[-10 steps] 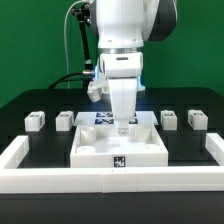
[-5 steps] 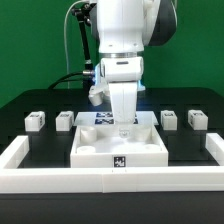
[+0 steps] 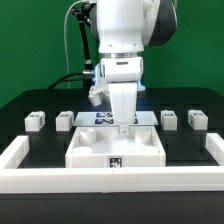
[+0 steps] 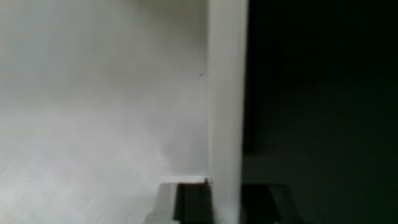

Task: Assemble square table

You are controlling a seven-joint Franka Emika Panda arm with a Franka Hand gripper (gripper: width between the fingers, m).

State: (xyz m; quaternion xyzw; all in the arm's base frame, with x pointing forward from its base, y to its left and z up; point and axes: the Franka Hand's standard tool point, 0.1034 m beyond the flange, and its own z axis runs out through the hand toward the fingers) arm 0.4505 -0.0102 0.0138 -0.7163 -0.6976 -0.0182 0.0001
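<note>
The white square tabletop [image 3: 100, 146] lies on the black table, rim up, with a tag on its near edge. My gripper [image 3: 123, 126] reaches straight down onto its far rim, right of the middle. In the wrist view the raised rim [image 4: 226, 90] runs between my two dark fingers [image 4: 192, 204], and the gripper [image 4: 228, 200] is shut on it. The panel's flat inside [image 4: 107, 100] lies on one side of the rim. Four white leg blocks stand in a row: two at the exterior view's left [image 3: 36, 120] [image 3: 65, 120], two at its right [image 3: 169, 119] [image 3: 196, 119].
The marker board [image 3: 98, 117] lies behind the tabletop, partly hidden by my gripper. A long white rail [image 3: 110, 178] borders the front and both sides of the black surface [image 4: 329, 100]. Cables hang behind the arm.
The tabletop has slid a little toward the exterior view's left, with my gripper on its far rim. The leg blocks have not moved.
</note>
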